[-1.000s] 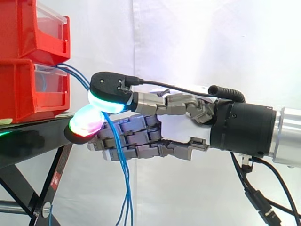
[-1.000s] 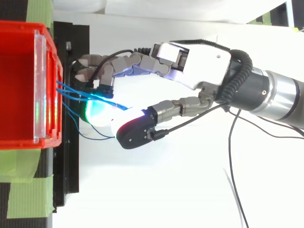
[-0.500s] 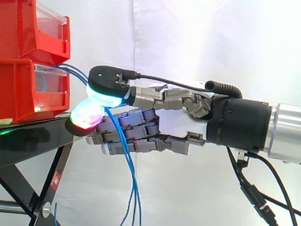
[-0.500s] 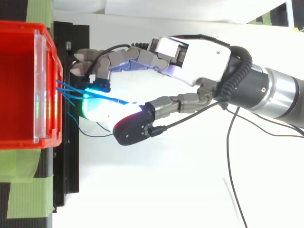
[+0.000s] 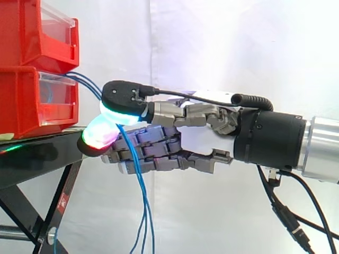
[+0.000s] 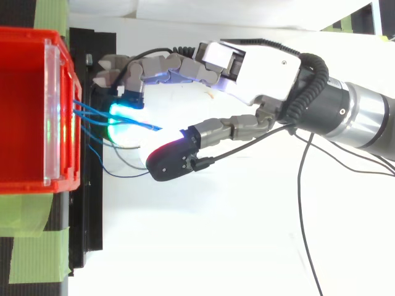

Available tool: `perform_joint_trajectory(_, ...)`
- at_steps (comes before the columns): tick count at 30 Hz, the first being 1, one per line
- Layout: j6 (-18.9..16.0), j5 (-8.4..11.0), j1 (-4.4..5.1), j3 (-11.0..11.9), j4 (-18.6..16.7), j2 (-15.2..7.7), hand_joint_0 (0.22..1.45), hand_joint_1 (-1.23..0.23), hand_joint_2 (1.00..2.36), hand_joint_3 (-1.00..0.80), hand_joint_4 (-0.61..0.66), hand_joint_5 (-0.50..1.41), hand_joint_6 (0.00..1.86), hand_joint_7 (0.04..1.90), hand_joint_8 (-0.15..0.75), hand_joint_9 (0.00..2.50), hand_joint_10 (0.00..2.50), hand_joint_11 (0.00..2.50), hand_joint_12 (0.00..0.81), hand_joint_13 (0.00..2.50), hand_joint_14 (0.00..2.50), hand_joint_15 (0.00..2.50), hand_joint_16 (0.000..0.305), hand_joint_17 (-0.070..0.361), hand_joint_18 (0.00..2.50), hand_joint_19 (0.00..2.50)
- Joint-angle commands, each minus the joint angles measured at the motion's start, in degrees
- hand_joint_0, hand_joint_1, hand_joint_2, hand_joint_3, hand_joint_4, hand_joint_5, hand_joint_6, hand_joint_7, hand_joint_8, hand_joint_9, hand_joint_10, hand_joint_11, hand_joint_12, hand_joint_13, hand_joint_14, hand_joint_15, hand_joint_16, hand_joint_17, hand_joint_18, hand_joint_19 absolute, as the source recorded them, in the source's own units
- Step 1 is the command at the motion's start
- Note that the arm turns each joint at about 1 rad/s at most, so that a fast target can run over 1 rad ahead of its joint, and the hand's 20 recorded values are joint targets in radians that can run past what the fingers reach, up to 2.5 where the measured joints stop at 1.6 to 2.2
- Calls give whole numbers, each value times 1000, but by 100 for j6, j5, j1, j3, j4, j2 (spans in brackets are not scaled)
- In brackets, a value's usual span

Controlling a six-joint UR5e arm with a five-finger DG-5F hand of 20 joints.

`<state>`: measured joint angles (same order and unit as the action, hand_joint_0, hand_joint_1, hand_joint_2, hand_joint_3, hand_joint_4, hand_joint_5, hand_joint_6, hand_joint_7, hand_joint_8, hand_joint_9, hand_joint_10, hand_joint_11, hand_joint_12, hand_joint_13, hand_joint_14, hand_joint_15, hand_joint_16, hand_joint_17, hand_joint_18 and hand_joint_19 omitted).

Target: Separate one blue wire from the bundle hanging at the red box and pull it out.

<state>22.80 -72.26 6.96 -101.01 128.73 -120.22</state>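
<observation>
A bundle of thin blue wires (image 5: 142, 201) leaves the front of the lower red bin (image 5: 26, 106), runs right to my hand (image 5: 201, 143) and then hangs down past the black stand. The hand comes in level from the right. Its cyan-glowing pad (image 5: 123, 114) sits on top of its pink-glowing pad (image 5: 100, 133), and the wires are pinched between them; I cannot tell how many strands are caught. The other fingers are stretched out underneath, behind the hanging strands. From above, the blue wires (image 6: 92, 114) fan out from the red bin (image 6: 24, 105) toward the glowing pads of the hand (image 6: 259, 68).
A second red bin (image 5: 32, 32) is stacked on the lower one. Both rest on a black stand (image 5: 37, 159) with slanted legs. Green tape (image 6: 31, 253) holds the stand's edge. A white curtain hangs behind.
Half a second ago the hand sat slightly higher and nearer the bin; it has since come back a little right and down. The pinch stays shut and the hanging strands have swung.
</observation>
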Motion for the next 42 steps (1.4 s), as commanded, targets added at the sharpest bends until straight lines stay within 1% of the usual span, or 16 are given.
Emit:
perform_joint_trajectory(1, 84, -60, -29, -6, 12, -1, 572, -578, 1003, -469, 295, -173, 502, 1105, 295, 360, 5, 114, 361, 188, 4, 129, 55, 124, 109, 214)
perform_joint_trajectory(3, 102, -69, -29, 3, 12, -1, 571, -572, 1003, -467, 295, -175, 502, 1097, 295, 361, 2, 109, 361, 188, 4, 129, 55, 124, 111, 218)
perform_joint_trajectory(7, 400, -175, -64, 3, 29, -1, 571, -572, 1003, -467, 295, -176, 502, 1090, 295, 359, 4, 109, 362, 189, 4, 133, 55, 124, 110, 218)
perform_joint_trajectory(14, 436, -192, -90, 3, 38, 8, 571, -568, 1003, -470, 302, -178, 502, 1082, 297, 361, 2, 108, 363, 191, 4, 133, 55, 124, 111, 224)
perform_joint_trajectory(16, 523, -280, -90, 3, 108, -1, 571, -568, 1003, -470, 301, -178, 502, 1083, 297, 360, 3, 115, 363, 191, 4, 133, 55, 124, 112, 225)
perform_joint_trajectory(17, 585, -368, -99, 3, 161, 8, 571, -568, 1002, -471, 301, -178, 502, 1082, 297, 360, 3, 115, 363, 192, 4, 133, 55, 124, 112, 225)
perform_joint_trajectory(21, 638, -438, -108, 3, 161, -1, 571, -567, 1003, -472, 297, -178, 502, 1082, 295, 358, 3, 115, 362, 194, 4, 137, 55, 124, 112, 224)
perform_joint_trajectory(25, 717, -412, -108, 3, 161, 8, 570, -567, 1002, -470, 296, -178, 502, 1077, 295, 359, 3, 107, 362, 194, 4, 137, 55, 124, 113, 225)
perform_joint_trajectory(27, 778, -430, -108, 3, 170, 8, 570, -566, 1002, -472, 301, -178, 502, 1076, 296, 359, 3, 115, 362, 195, 4, 134, 55, 124, 113, 225)
perform_joint_trajectory(32, 796, -447, -108, 3, 170, 8, 571, -566, 1002, -474, 299, -178, 502, 1076, 295, 358, 3, 115, 362, 196, 5, 137, 55, 124, 115, 224)
perform_joint_trajectory(35, 901, -500, -116, 3, 161, 8, 571, -566, 1002, -474, 304, -179, 503, 1069, 295, 359, 3, 111, 362, 198, 4, 138, 55, 124, 115, 226)
perform_joint_trajectory(37, 919, -500, -108, 3, 135, 8, 571, -565, 1002, -476, 298, -179, 502, 1072, 295, 358, 3, 115, 362, 197, 4, 135, 55, 124, 115, 226)
perform_joint_trajectory(42, 928, -509, -134, 3, 82, 8, 559, -556, 1000, -496, 295, -188, 503, 1032, 291, 340, 3, 103, 365, 187, 4, 139, 56, 126, 111, 225)
